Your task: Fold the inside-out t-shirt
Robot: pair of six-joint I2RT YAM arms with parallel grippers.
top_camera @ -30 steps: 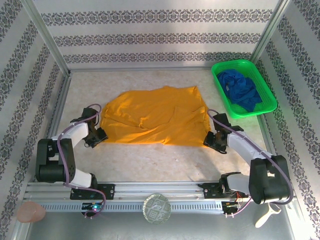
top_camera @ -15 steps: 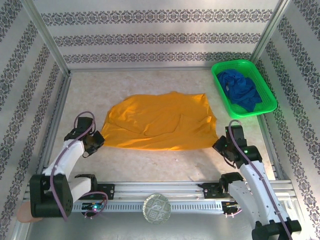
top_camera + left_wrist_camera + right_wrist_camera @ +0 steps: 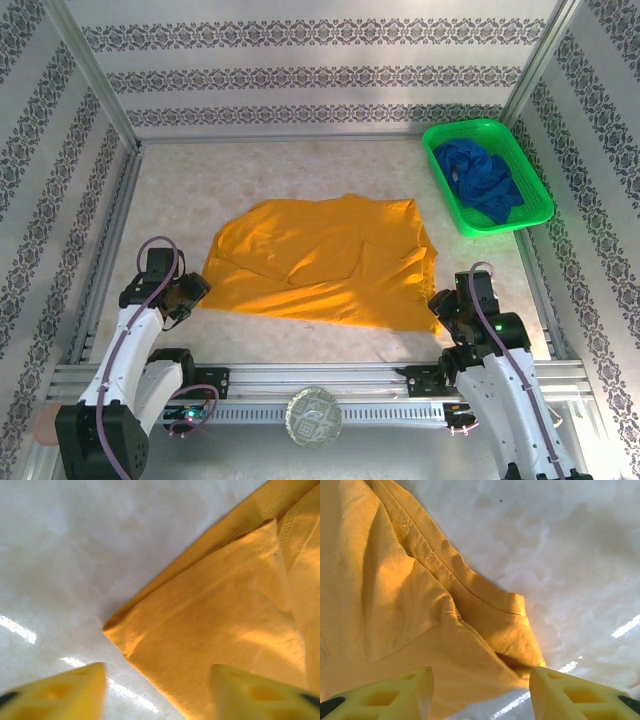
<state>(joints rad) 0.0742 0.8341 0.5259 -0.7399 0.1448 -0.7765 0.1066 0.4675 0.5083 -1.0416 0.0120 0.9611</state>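
My left pincer (image 3: 157, 680) and right pincer (image 3: 481, 680) gape empty at the mustard t-shirt (image 3: 320, 262) near corners; laid flat, next regrip to fold.

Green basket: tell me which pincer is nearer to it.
Right. The right pincer is at the t-shirt's near-right corner, on the green basket's side; the left pincer is beyond the t-shirt's left edge.

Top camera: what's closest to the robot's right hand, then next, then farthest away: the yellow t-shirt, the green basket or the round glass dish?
1. Yellow t-shirt: just left of the right hand, its corner beside it.
2. Green basket: at the far right corner of the table.
3. Round glass dish: on the near rail, between the arm bases.
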